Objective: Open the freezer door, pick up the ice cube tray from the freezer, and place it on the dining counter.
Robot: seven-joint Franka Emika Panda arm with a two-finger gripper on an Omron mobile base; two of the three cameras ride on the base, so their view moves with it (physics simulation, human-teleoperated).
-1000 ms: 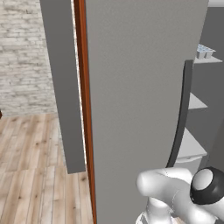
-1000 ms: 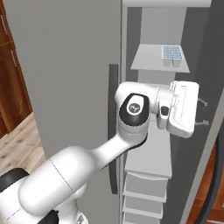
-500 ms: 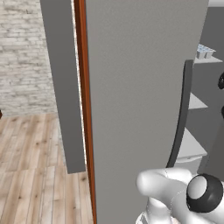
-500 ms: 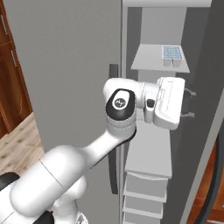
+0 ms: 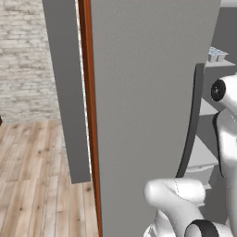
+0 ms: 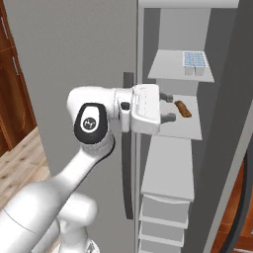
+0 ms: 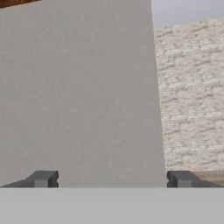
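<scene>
The freezer [image 6: 173,148] stands open, with white shelves between dark grey walls. The pale blue-white ice cube tray [image 6: 195,62] lies on the top shelf, and its corner shows at the right edge of the left base view [image 5: 215,54]. The freezer door [image 6: 230,133] is swung out at the far right. My gripper [image 6: 168,107] is open and empty, level with the second shelf, below and left of the tray. In the hand view my gripper [image 7: 111,179] has its fingertips [image 7: 41,178] spread wide, facing a flat grey panel [image 7: 78,96].
The twin grey panel [image 6: 84,49] with its dark bar handle [image 6: 128,148] is shut just left of my hand. A small brown item [image 6: 183,108] lies on the second shelf. Drawers [image 6: 163,222] fill the freezer's bottom. Brick wall [image 5: 28,60] and wood floor [image 5: 32,185] lie left.
The jaws have stayed wide open. The hand has pulled back left from the freezer door side toward the twin panel's edge.
</scene>
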